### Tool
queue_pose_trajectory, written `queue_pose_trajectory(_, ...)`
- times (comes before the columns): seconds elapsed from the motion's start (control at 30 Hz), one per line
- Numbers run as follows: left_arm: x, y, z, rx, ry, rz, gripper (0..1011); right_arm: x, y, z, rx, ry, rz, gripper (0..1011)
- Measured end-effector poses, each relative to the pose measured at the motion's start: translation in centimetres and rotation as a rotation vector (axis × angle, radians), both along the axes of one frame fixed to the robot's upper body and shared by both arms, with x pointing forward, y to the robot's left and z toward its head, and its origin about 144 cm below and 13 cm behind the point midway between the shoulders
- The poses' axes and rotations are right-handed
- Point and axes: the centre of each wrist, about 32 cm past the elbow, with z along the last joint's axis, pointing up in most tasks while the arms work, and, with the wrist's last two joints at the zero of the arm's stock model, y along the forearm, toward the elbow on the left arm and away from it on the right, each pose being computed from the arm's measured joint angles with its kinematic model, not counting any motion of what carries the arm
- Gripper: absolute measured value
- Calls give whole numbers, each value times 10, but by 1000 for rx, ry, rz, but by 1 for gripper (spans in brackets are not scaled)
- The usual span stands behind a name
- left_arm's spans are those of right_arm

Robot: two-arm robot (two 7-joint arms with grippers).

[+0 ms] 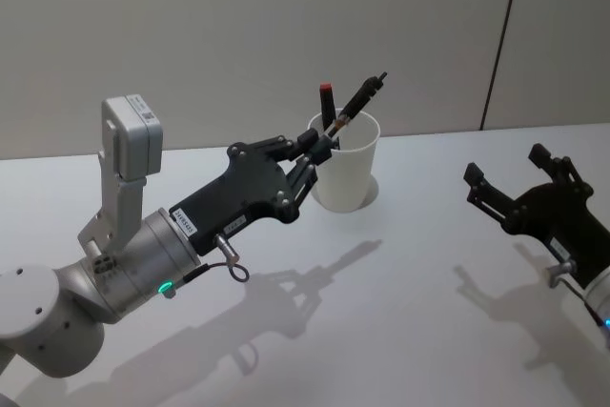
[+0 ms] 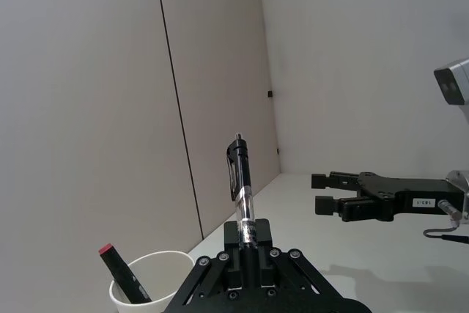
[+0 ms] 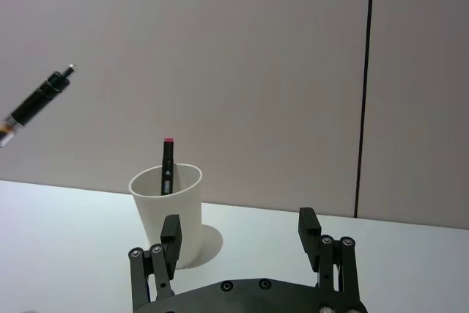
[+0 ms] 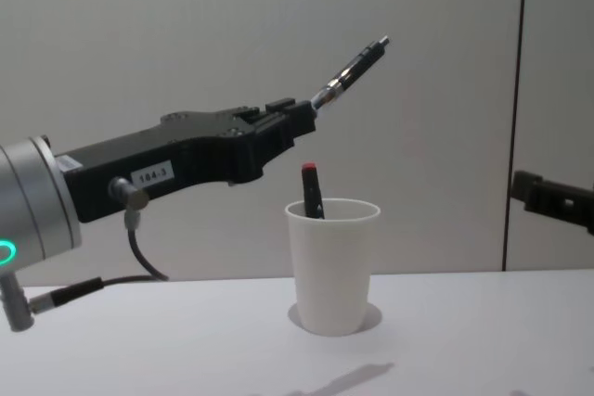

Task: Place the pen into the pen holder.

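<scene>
Here we are in what looks like a robotics lab or test room: a plain white table [image 1: 400,331], bare pale wall panels [image 1: 238,26] split by one dark vertical seam [image 1: 500,40], the robot's left arm [image 1: 143,264] stretched over the table, and a paper-cup pen holder [image 1: 348,178] as the prop.

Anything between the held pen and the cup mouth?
Nothing in the air between them. The left gripper holds the pen tilted above the cup. A red-capped marker stands inside at the rim's left side, and the rest of the mouth is open. The right gripper is open, off to the right.
</scene>
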Motion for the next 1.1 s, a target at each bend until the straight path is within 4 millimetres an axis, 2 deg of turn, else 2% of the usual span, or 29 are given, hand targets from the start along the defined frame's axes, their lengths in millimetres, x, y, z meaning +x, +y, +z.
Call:
queue_pose_trajectory(0.5, 0, 0, 0, 0, 0, -1, 127, -13, 1, 5, 176, 41, 75, 1002)
queue_pose_trajectory(1.1, 0, 0, 0, 0, 0, -1, 127, -19, 17, 19, 468, 139, 212, 1002)
